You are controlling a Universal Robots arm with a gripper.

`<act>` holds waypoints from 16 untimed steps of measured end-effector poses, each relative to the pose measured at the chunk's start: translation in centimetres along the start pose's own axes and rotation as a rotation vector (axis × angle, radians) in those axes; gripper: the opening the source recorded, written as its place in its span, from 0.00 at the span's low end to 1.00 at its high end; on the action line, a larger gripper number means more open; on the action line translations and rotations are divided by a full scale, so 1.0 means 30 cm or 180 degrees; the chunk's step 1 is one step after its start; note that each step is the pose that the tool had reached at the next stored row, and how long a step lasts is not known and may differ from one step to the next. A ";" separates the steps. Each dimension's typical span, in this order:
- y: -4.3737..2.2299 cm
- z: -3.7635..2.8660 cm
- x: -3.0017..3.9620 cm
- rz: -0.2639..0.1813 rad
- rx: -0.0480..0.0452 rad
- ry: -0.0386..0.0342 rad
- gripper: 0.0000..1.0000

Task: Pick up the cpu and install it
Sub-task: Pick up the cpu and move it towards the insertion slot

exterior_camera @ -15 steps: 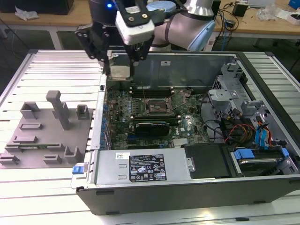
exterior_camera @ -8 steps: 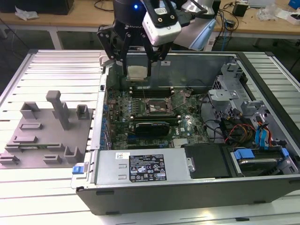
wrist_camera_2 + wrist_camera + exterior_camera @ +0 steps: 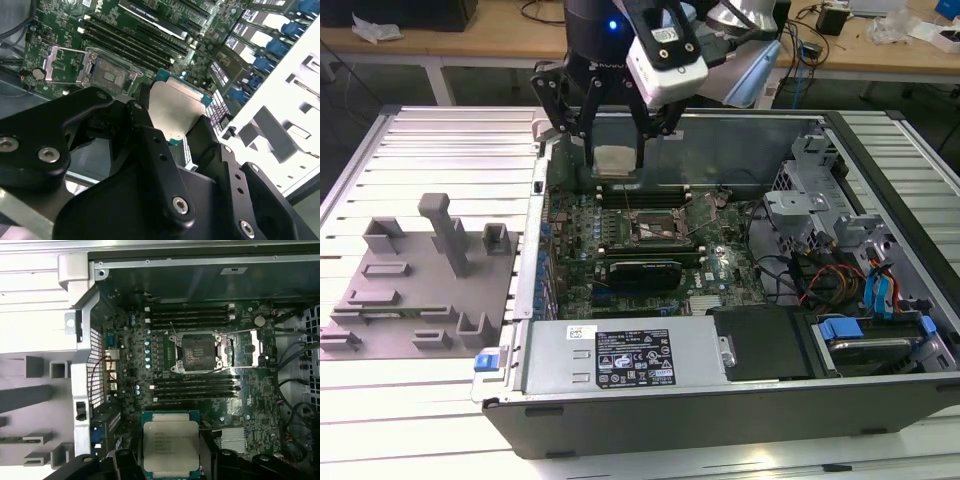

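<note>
The cpu (image 3: 617, 160), a flat square chip with a pale silver top, hangs above the back left part of the open computer case, and my gripper (image 3: 616, 152) is shut on it. In both wrist views the black fingers (image 3: 145, 125) press on two opposite edges of the cpu (image 3: 175, 105). The first wrist view has the cpu (image 3: 171, 445) near my gripper (image 3: 171, 460), with the open socket (image 3: 196, 350) on the green motherboard further off. In the exterior view the socket (image 3: 655, 230) lies below the chip, toward the view's right and nearer the camera. Its metal frame is swung open.
A grey fixture plate (image 3: 410, 290) with upright blocks lies at the exterior view's left. Inside the case are a long black expansion card (image 3: 640, 270), memory slots (image 3: 192, 315), a power supply (image 3: 620, 355) and drive bays with blue tabs (image 3: 880, 290). The case walls (image 3: 535, 250) ring the board.
</note>
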State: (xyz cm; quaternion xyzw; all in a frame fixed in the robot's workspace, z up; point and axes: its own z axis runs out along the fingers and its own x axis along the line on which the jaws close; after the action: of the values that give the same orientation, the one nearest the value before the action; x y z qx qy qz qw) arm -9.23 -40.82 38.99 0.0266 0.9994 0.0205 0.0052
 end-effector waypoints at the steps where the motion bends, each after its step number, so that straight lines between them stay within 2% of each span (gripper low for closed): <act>1: 0.001 0.011 -0.013 0.0001 0.0000 0.0004 0.54; 3: 0.003 0.027 -0.036 0.0001 0.0000 0.0015 0.54; 5: 0.009 0.049 -0.073 0.0002 0.0002 0.0037 0.54; 9: 0.023 0.074 -0.100 0.0002 0.0003 0.0054 0.54; 11: 0.038 0.101 -0.120 0.0003 0.0003 0.0065 0.54; 14: 0.048 0.125 -0.140 0.0003 0.0004 0.0075 0.54; 16: 0.062 0.148 -0.162 0.0004 0.0004 0.0087 0.54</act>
State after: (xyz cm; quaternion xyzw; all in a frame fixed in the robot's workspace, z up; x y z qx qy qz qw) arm -4.22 -39.04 34.67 0.0269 0.9994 0.0202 -0.0084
